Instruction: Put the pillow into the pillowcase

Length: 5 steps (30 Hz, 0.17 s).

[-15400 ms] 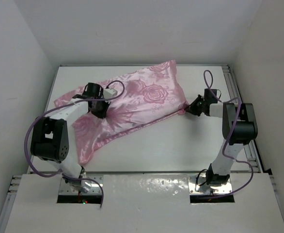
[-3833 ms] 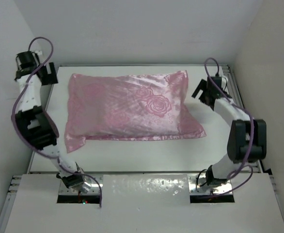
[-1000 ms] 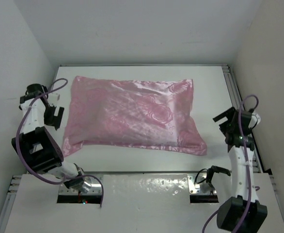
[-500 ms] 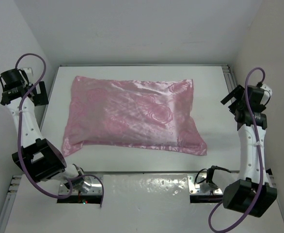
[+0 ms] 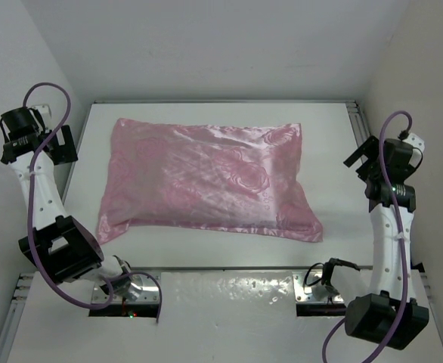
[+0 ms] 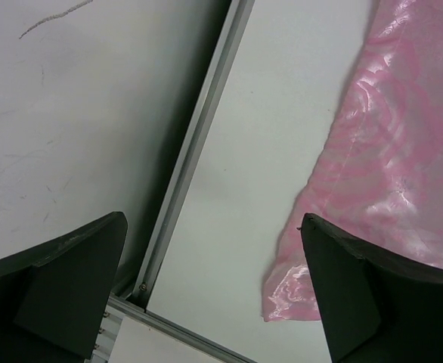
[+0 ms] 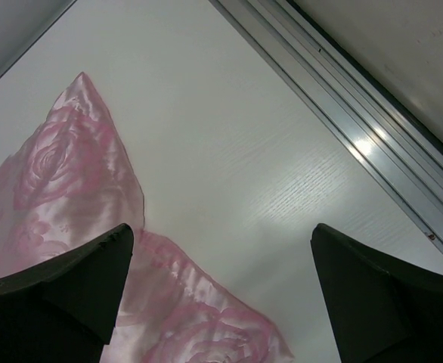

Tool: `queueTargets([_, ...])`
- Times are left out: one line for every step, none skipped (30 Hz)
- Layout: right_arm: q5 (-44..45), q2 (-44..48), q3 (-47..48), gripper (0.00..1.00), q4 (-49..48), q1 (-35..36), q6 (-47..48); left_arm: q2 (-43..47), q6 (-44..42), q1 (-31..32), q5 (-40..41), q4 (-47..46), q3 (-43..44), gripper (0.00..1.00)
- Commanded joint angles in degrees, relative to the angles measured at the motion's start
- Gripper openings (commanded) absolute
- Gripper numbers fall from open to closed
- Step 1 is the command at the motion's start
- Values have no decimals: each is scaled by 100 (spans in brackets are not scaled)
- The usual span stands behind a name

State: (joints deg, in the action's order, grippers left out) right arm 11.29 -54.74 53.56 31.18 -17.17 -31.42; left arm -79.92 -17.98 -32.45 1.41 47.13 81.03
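Shiny pink satin pillowcase with a faint rose pattern (image 5: 206, 181), plump and rectangular, lying flat at the centre of the white worktop (image 5: 335, 128); left end effector (image 5: 64, 145) at the upper left of the frame, fingers spread, grasping nothing; right end effector (image 5: 361, 155) at the right edge, likewise released; both well apart from the fabric; one fabric corner shows at the lower right of the left wrist view

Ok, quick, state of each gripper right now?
Left gripper: open, empty, clear of the shiny pink satin pillowcase.
Right gripper: open, empty, also clear of it.
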Motion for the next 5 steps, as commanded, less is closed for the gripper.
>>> queueTargets([-74, 78, -47, 99, -253, -32, 75, 143, 66, -16, -115, -73, 88, 99])
queueTargets([-83, 112, -82, 99, -261, -23, 57, 143, 58, -16, -115, -64, 88, 99])
queueTargets([-83, 130, -117, 99, -305, -23, 57, 143, 66, -16, -115, -64, 88, 99])
queueTargets([-100, 156, -179, 99, -375, -23, 66, 143, 66, -16, -115, -55, 88, 99])
queueTargets([-144, 174, -205, 99, -419, -23, 74, 152, 66, -16, -115, -64, 88, 99])
